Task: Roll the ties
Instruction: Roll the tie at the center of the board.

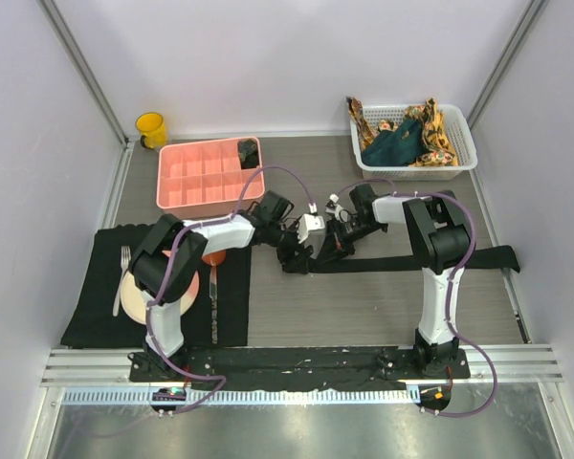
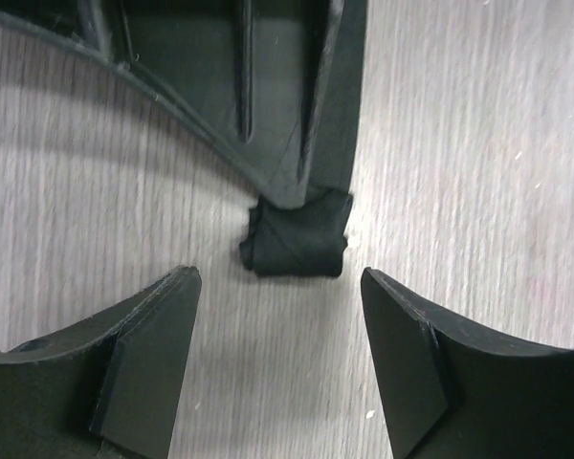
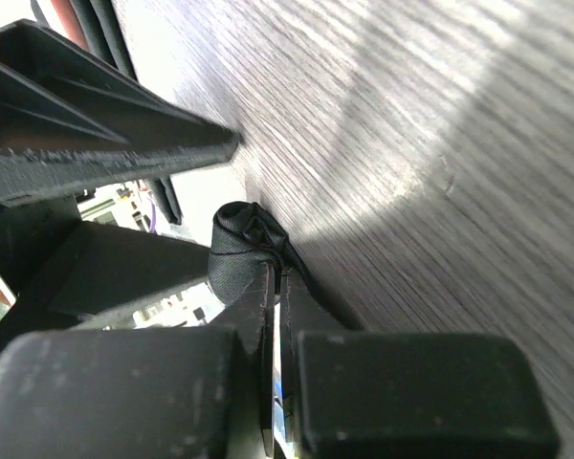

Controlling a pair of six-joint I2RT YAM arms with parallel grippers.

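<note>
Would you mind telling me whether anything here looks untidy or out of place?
Only the white basket: orange patterned ties hang over its rim rather than lying inside. Nothing else stands out.

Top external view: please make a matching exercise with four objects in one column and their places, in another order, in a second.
1. small yellow mug
2. white plastic basket
3. long black fabric necktie
4. silver metal fork

a. on the black cloth mat
b. far right corner
c. far left corner
d. stretched from the centre to the right

Pairs: 1-c, 2-b, 3-d, 4-a
</note>
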